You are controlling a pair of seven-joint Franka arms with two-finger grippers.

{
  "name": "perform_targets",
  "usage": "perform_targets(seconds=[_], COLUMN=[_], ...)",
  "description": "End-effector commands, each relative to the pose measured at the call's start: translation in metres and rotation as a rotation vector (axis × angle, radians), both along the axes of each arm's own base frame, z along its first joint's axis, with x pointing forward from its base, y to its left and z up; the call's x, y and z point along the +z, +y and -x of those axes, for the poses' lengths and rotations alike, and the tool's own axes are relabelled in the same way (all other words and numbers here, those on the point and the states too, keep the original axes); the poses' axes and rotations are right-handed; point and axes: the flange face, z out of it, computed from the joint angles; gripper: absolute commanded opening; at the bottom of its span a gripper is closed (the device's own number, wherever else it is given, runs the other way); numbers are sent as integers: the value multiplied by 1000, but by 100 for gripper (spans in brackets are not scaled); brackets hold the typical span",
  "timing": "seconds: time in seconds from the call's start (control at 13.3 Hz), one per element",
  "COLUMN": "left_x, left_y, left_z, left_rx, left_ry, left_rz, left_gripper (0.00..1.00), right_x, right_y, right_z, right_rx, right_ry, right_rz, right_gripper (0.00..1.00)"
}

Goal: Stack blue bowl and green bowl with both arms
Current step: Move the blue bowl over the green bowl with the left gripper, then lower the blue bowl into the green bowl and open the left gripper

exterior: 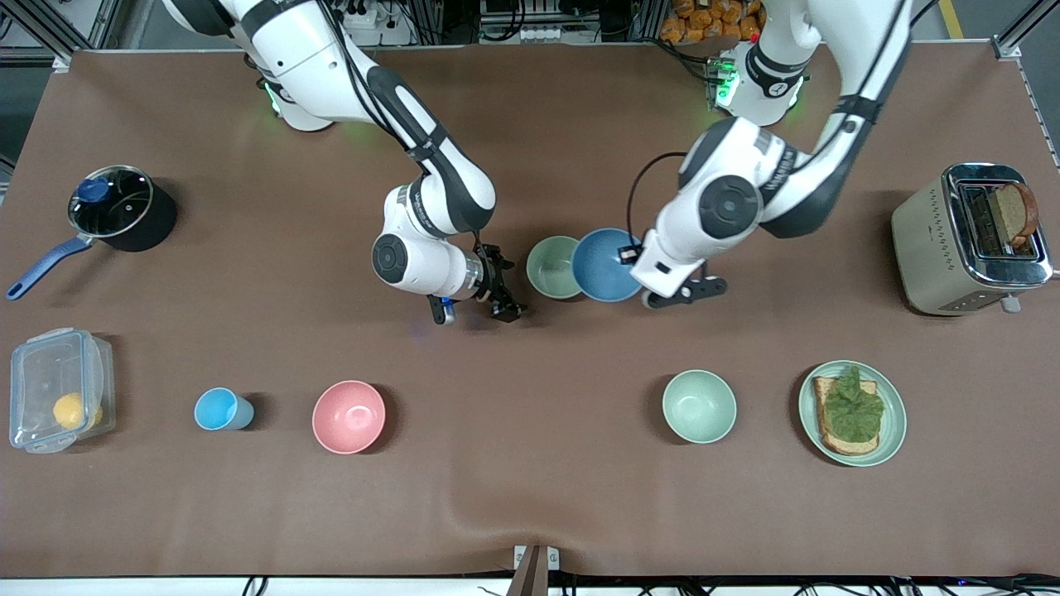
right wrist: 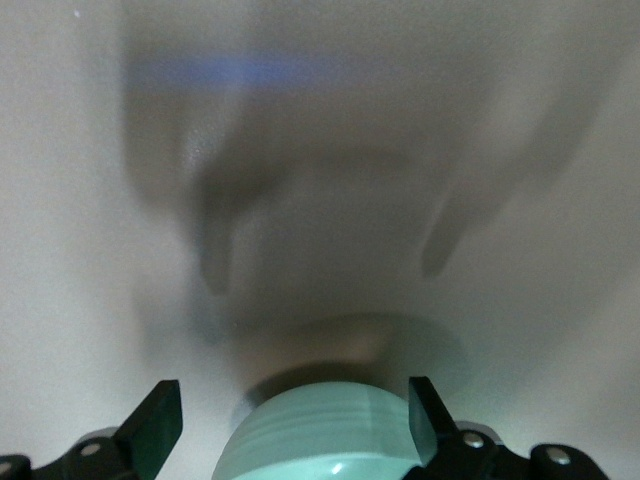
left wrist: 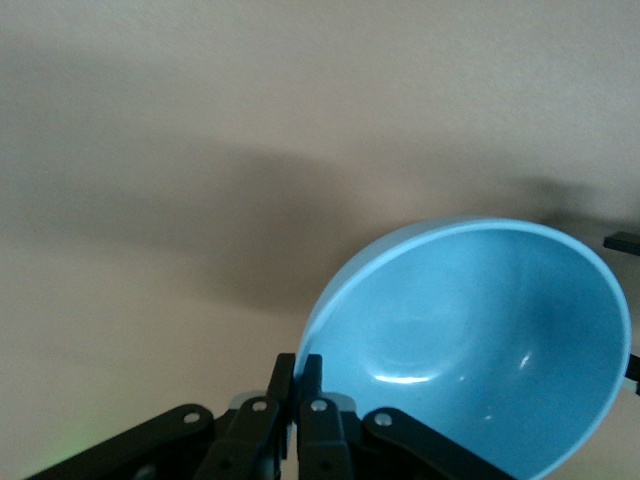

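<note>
The blue bowl is tilted and held off the table by its rim in my left gripper, which is shut on it. In the left wrist view the fingers pinch the rim of the blue bowl. The blue bowl overlaps the edge of the green bowl, which rests on the table beside it toward the right arm's end. My right gripper is open and low beside the green bowl. In the right wrist view the green bowl shows between the open gripper's two fingers.
Nearer the front camera stand a mint-green bowl, a pink bowl, a light-blue cup and a plate with toast. A toaster stands at the left arm's end; a pot and a plastic box at the right arm's end.
</note>
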Motion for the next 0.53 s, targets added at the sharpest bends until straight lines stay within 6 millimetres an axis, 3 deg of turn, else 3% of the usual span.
perform_targets(seconds=[0.0, 0.45], left_x=[-10, -41], left_y=[-25, -61], left_z=[17, 32], left_rx=[41, 73], left_ry=[-14, -27], left_rz=[11, 29], left_gripper=[0, 0], right_x=[-4, -8], right_y=[2, 1], right_z=[1, 1], right_rx=[-6, -2], right_ry=[1, 3], right_rz=[-20, -17], right_gripper=[100, 100])
